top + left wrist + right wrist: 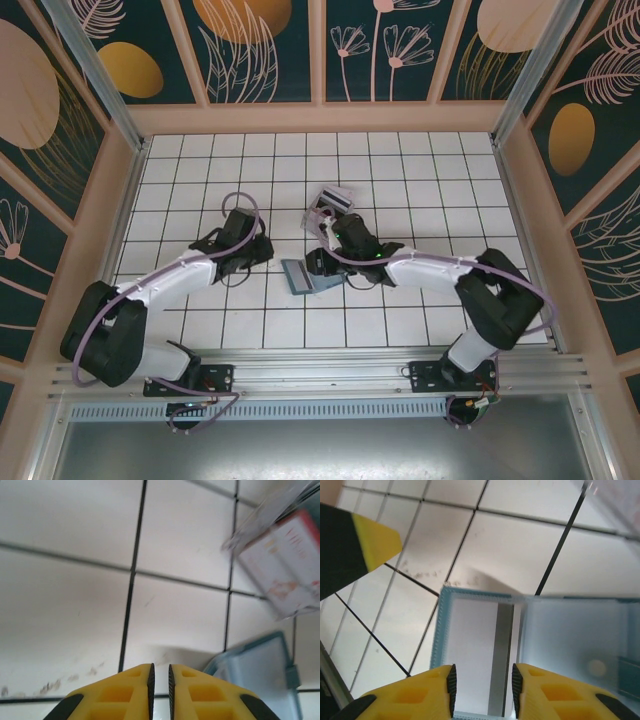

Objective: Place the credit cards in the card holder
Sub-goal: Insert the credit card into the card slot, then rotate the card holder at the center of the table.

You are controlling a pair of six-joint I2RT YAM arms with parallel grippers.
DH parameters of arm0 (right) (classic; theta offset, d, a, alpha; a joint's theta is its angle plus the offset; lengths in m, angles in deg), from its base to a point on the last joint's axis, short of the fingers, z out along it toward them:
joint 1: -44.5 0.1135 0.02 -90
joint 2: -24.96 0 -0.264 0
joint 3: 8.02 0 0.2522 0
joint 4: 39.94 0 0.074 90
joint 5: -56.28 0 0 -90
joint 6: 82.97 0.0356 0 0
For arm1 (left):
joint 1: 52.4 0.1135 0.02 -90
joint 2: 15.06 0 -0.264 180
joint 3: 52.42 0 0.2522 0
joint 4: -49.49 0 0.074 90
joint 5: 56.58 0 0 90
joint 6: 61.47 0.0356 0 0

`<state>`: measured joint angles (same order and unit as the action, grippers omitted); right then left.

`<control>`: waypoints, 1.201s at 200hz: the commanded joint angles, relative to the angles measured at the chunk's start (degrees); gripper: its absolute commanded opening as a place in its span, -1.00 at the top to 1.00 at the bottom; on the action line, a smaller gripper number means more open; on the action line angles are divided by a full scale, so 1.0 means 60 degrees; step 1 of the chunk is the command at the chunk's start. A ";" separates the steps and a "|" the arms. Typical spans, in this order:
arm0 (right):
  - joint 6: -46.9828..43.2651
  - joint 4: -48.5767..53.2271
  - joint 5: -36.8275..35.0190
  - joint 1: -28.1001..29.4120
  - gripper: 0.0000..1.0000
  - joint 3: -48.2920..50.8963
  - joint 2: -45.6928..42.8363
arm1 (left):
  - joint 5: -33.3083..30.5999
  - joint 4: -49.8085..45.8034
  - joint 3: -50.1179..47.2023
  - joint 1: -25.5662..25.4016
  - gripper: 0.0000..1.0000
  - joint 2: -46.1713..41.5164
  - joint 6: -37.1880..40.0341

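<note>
The teal-blue card holder (300, 277) lies open on the tiles between the two grippers. In the right wrist view, its left half (442, 630) holds a white credit card (472, 650) with a grey stripe, lying flat inside. My right gripper (482, 685) hovers open just above that card, one finger on each side and neither touching it. My left gripper (161, 680) is slightly open with nothing in it, a little left of the holder (260, 667). Another pale pink and white card (287, 562) sits in the clear stand.
The clear plastic upright stand (330, 205) is just behind the right gripper (322, 262). A yellow and black finger of the left gripper (362, 545) shows close to the holder's left edge. Wooden walls ring the tiled floor; an aluminium rail runs along the near edge.
</note>
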<state>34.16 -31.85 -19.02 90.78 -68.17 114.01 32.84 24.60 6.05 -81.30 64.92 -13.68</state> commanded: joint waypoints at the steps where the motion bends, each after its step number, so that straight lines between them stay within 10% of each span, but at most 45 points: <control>1: 0.0305 0.0378 -0.0254 -0.0185 0.32 0.0828 -0.0725 | 0.0033 -0.0279 0.0917 0.0060 0.61 0.0500 0.0704; 53: 0.1230 -0.0087 0.0063 -0.0806 0.50 0.2986 -0.1644 | 0.1929 0.0151 0.1788 0.0057 0.60 0.2593 0.1281; 109: 0.1234 -0.1227 0.0242 -0.0789 0.56 0.2428 -0.0025 | 0.3220 0.1783 -0.1095 -0.0044 0.68 0.1286 0.0016; 182: -0.0288 -0.0542 0.0745 -0.0525 0.58 -0.0575 0.2653 | 0.2531 0.3511 -0.3022 -0.2296 0.70 0.0325 -0.2616; 240: -0.1340 0.0749 0.0575 -0.1232 0.41 -0.0923 0.1916 | 0.2250 0.3942 -0.2475 -0.2841 0.69 0.0910 -0.3035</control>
<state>30.40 -33.30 -17.01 85.52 -72.76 129.20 46.50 44.05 -10.69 -97.87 68.92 -29.20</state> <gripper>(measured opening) 0.274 0.151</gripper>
